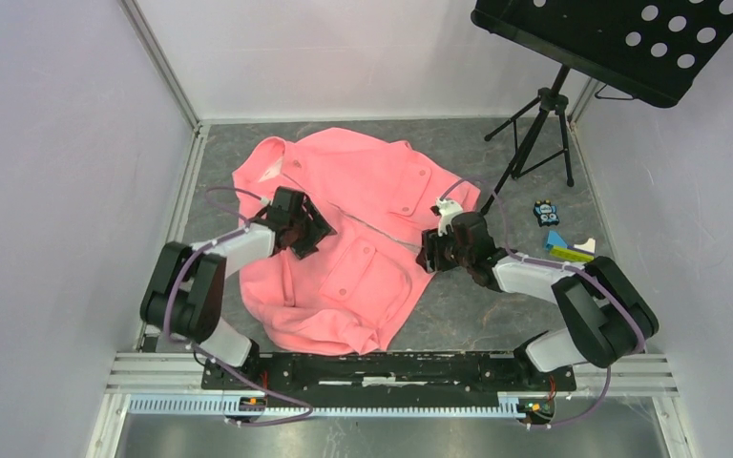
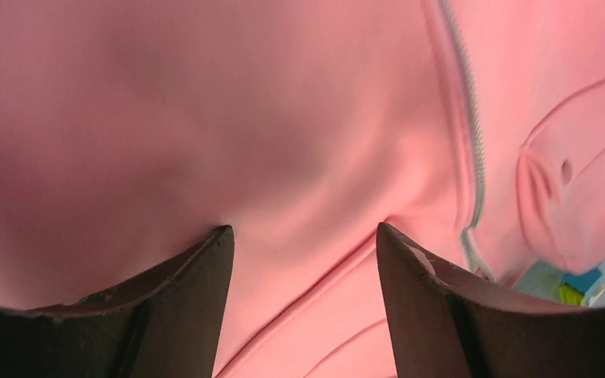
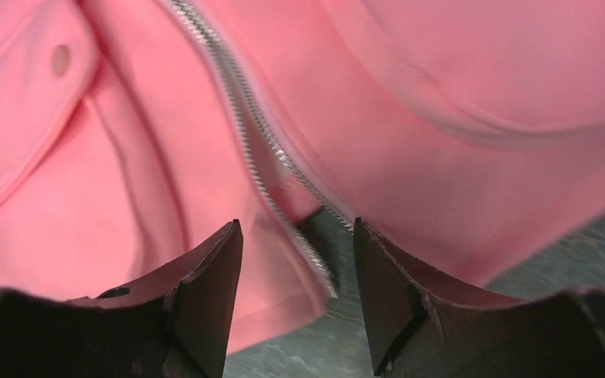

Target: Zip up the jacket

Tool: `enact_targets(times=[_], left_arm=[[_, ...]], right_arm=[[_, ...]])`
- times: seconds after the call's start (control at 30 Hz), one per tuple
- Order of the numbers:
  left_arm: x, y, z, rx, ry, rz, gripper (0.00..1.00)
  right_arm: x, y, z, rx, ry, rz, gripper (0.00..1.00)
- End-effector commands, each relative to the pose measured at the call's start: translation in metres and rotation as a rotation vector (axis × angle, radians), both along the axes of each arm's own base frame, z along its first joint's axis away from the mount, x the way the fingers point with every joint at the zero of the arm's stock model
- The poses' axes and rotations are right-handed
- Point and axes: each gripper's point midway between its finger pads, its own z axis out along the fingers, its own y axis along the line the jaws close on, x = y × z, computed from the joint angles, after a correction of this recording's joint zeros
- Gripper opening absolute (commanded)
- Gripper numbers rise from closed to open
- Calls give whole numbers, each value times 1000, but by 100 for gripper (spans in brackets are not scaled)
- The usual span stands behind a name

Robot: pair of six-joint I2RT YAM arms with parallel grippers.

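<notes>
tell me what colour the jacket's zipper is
The zipper is pale silvery grey; clearest in the right wrist view.

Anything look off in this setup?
The jacket lies skewed and rumpled, its near edge bunched. At the hem by the right gripper, the zipper halves split apart, table showing between.

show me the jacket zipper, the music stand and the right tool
jacket zipper (image 3: 209,47), right wrist view, on the pale teeth above the split
music stand (image 1: 601,43), top external view, on its black perforated tray
right tool (image 3: 295,223), right wrist view, midway between its two fingertips
</notes>
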Motion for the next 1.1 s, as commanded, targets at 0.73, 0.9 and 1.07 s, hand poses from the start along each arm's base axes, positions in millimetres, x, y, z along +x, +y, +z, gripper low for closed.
enact_targets(times=[0.73,0.9,1.07], left_arm=[[5,-26,116,-58,-302,-373,100],[-65,-75,105,-154,-256,-562,95],[-100,-100,96,-209,-275,-578,89]], right_arm=[[-57,66,51,393,45,263,81],[-62,73,50,556,117,199,66],[-63,67,37,631,219,39,58]])
